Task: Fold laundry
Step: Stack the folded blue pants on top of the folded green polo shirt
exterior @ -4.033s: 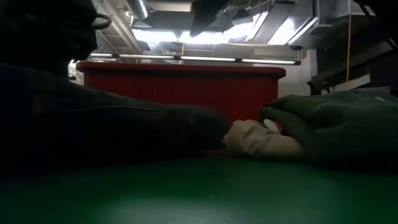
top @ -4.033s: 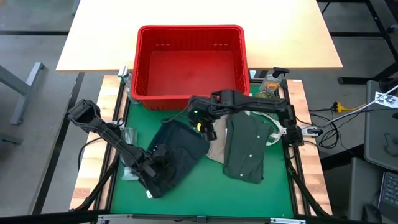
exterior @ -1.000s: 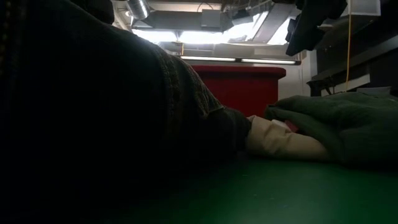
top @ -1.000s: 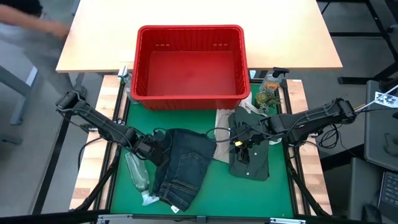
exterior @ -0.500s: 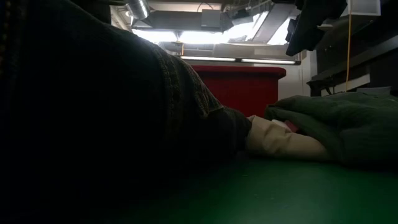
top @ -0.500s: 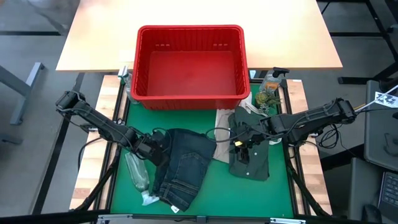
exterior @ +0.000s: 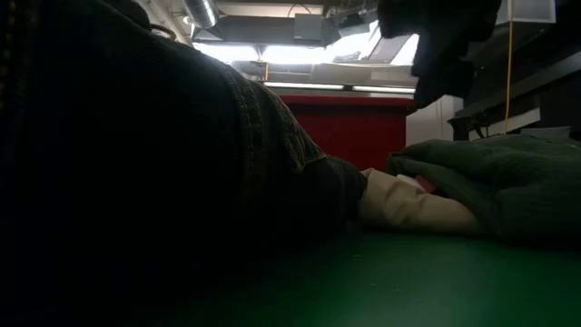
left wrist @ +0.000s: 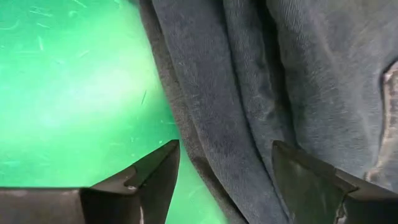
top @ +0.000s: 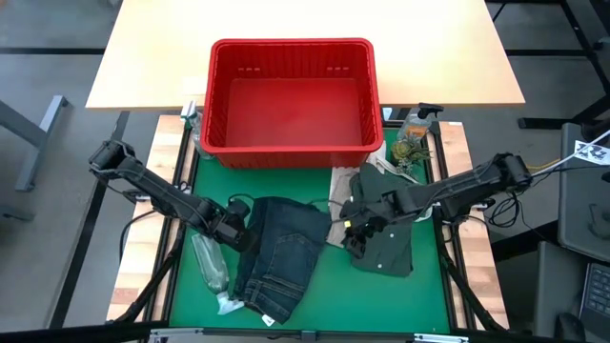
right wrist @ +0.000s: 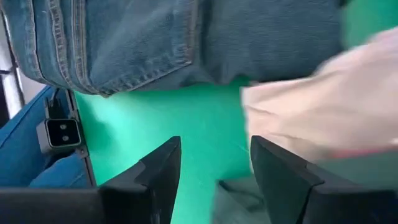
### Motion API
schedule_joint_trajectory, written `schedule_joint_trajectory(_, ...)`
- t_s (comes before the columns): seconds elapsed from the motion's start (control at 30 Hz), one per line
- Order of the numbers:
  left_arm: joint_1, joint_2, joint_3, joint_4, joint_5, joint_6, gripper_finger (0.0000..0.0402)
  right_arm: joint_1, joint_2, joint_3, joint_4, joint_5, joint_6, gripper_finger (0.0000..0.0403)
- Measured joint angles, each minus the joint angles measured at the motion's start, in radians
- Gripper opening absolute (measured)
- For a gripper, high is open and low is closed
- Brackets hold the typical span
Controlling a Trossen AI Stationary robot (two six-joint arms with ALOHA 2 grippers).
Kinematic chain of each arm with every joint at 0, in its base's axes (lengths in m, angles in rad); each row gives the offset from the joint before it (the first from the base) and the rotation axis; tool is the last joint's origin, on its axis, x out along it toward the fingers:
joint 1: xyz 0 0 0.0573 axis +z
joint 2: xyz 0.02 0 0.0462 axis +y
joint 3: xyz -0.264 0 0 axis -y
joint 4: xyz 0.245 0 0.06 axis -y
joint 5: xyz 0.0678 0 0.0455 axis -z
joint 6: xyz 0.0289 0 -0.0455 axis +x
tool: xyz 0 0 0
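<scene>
1. With the left end effector [left wrist: 224, 180] open at the left edge of the jeans [top: 283, 250] on the green surface [top: 315, 295], regrip one seam layer only.
2. Hold the open right end effector [right wrist: 214, 165] over the olive shirt [top: 386, 243], clear.

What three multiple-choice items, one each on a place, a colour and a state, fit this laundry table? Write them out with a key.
1. Where does the clear plastic bottle lie?
A. left of the dark blue denim jeans
B. inside the basket
C. on the green shirt

2. What colour is the slatted plastic basket?
A. blue
B. red
C. white

3. How does the left end effector stand?
A. shut on the bottle
B. open at the jeans' edge
C. inside the basket

Key: 1 A, the high view shows the bottle on the green mat beside the jeans. 2 B, its walls are red. 3 B, the left wrist view shows spread fingers with denim between.
</scene>
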Motion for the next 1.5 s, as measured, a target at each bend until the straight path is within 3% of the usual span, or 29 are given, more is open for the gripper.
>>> schedule_joint_trajectory(0.27, -0.002, 0.115, 0.0, 0.012, 0.001, -0.025, 0.0247, 0.032, 0.167, 0.0, 0.204, -0.094, 0.079, 0.0193)
schedule_joint_trajectory(0.63, -0.002, 0.209, 0.0, 0.071, 0.016, -0.025, 0.0247, 0.032, 0.307, 0.001, 0.386, -0.098, 0.195, 0.0193)
schedule_joint_trajectory(1.13, -0.002, 0.22, 0.0, 0.084, 0.026, -0.017, 0.0247, 0.031, 0.438, 0.001, 0.552, -0.069, 0.374, 0.0193)
schedule_joint_trajectory(1.5, -0.004, 0.22, -0.058, 0.186, 0.062, -0.021, 0.0247, 0.033, 0.498, 0.001, 0.644, 0.001, 0.385, 0.0193)
